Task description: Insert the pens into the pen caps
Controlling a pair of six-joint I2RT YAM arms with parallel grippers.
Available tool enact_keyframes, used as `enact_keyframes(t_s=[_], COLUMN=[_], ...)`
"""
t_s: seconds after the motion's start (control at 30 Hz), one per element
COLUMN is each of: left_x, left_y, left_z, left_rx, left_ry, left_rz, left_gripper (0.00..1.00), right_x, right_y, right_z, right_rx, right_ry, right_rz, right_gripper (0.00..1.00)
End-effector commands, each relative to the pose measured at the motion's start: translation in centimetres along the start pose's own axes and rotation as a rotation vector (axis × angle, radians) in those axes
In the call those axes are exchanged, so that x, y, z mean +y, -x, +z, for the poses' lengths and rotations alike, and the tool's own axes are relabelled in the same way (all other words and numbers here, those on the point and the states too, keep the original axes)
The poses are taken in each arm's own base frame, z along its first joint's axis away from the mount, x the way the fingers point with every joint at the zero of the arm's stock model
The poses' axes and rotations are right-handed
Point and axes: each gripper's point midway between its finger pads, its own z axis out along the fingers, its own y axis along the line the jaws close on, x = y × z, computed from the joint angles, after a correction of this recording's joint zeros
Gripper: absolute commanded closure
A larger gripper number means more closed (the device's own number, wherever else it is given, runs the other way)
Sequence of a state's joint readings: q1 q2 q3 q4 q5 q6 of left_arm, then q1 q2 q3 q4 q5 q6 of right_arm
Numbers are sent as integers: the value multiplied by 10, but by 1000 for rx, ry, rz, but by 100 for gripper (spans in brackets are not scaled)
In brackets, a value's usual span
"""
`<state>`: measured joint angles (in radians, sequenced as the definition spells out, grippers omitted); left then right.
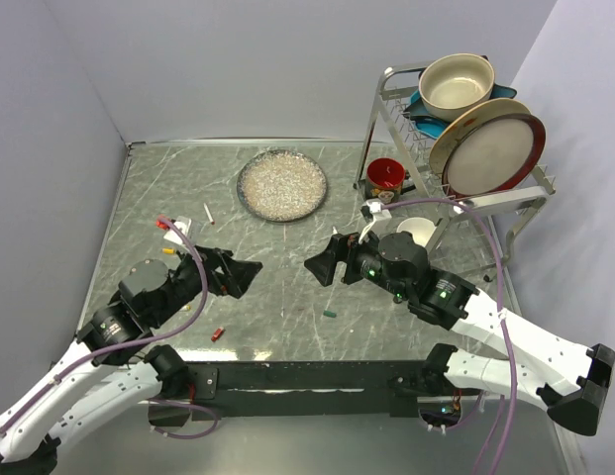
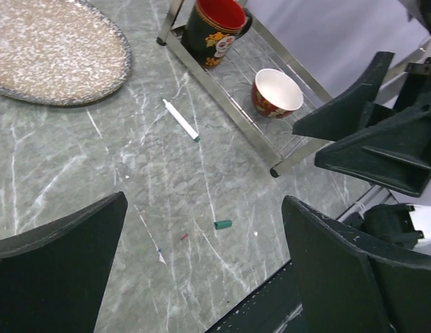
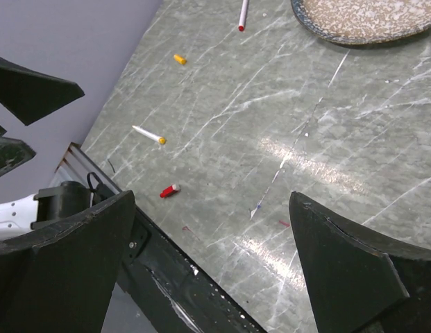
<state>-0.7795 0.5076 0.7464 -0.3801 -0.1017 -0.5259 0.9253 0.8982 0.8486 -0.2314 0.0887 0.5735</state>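
While both arms are raised high over the grey-green marbled table, the left gripper and the right gripper face each other across a bare strip. Each has its jaws spread as wide as they go, holding and touching nothing.

All three pens lie uncapped. The red-tipped pen rests beyond the left gripper, just left of the plate. The yellow-tipped pen lies beside the left arm, toward the near edge. The green-tipped pen lies between the plate and the foot of the rack, on the right gripper's far side.

The caps are scattered apart from their pens. A green cap sits on open table nearer than the right gripper, a red cap lies by the near edge close to the yellow-tipped pen, and a yellow cap lies at the left by the left arm.

A wire dish rack with bowls and plates fills the far right corner. A speckled plate sits mid-table at the back, with a red-lined mug on the rack's lower shelf.
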Motion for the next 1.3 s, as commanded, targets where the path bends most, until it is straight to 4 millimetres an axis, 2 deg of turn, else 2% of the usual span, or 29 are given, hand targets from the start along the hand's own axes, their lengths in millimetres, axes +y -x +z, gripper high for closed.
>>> enact_keyframes(t_s=[0.0, 0.1, 0.13, 0.2, 0.23, 0.3, 0.33, 0.4, 0.43, 0.47, 0.5, 0.57, 0.6, 0.7, 0.73, 0.8, 0.83, 0.9, 0.93, 1.0, 1.07, 1.1, 1.13, 1.17, 1.2, 1.23, 1.27], left_x=[6, 23, 40, 56, 71, 91, 98, 116, 126, 124, 148, 166, 180, 214, 224, 238, 247, 262, 270, 286, 302, 313, 313, 319, 330, 332, 336], left_y=[10, 13, 14, 15, 7, 14, 9, 18, 14, 17, 27, 30, 38, 49, 51, 57, 58, 60, 60, 63, 64, 53, 61, 58, 43, 49, 43], left_z=[3, 7, 9, 10, 14, 13, 19, 20, 28, 35, 33, 45, 46, 54, 64, 71, 85, 96, 110, 116, 131, 141, 151, 157, 166, 174, 178], left_rx=[-38, -71, -90, -110, -86, -134, -115, -142, -114, -82, -104, -78, -99, -143, -134, -122, -93, -37, -2, 19, 55, 98, 107, 126, 173, 172, 194], left_ry=[49, 151, 247, 353, 440, 578, 626, 726, 766, 736, 796, 805, 818, 938, 968, 1020, 1033, 1035, 1028, 1059, 1076, 1088, 1065, 1064, 1073, 1062, 1064], left_rz=[-13, -53, -65, -113, -114, -151, -144, -176, -176, -208, -256, -323, -367, -383, -369, -313, -300, -279, -284, -278, -262, -255, -241, -238, -236, -227, -230], left_gripper=[1, 1, 1, 1, 1, 1, 1, 1, 1, 1, 1, 2, 3, 9, 11, 12, 12, 13, 16, 18, 19, 20, 21, 22, 25, 26, 28], right_x=[4, -1, -3, -2, 0, 3, 5, 6, 8, 9, 10, 14, 15, 21, 23, 27, 29, 32, 34, 37, 40, 43, 44, 44, 44, 44, 44], right_y=[7, 3, 1, 0, 2, 2, 1, -1, -4, -7, -10, -14, -15, -17, -18, -22, -23, -26, -26, -26, -27, -26, -26, -25, -23, -22, -21], right_z=[-1, 1, 2, 2, 2, 0, -1, -1, -1, 0, 0, 0, -1, -3, -3, -4, -5, -7, -9, -13, -16, -18, -19, -19, -19, -18, -18], right_rx=[-17, 0, 5, 16, 17, 19, 20, 16, 24, 30, 32, 39, 37, 27, 26, 25, 30, 36, 34, 33, 31, 29, 27, 21, 16, 14, 10], right_ry=[8, -23, -32, -29, -20, -5, 0, 8, 23, 35, 52, 74, 87, 128, 142, 175, 189, 214, 224, 244, 269, 286, 290, 288, 285, 279, 278], right_rz=[7, -1, -2, -10, -8, -14, -16, -17, -22, -40, -50, -72, -78, -106, -113, -130, -132, -135, -137, -139, -143, -143, -135, -132, -128, -123, -123], right_gripper=[0, 0, 0, 0, 0, 0, 0, 0, 1, 2, 2, 4, 4, 9, 12, 16, 17, 18, 19, 20, 21, 21, 22, 22, 22, 22, 22])
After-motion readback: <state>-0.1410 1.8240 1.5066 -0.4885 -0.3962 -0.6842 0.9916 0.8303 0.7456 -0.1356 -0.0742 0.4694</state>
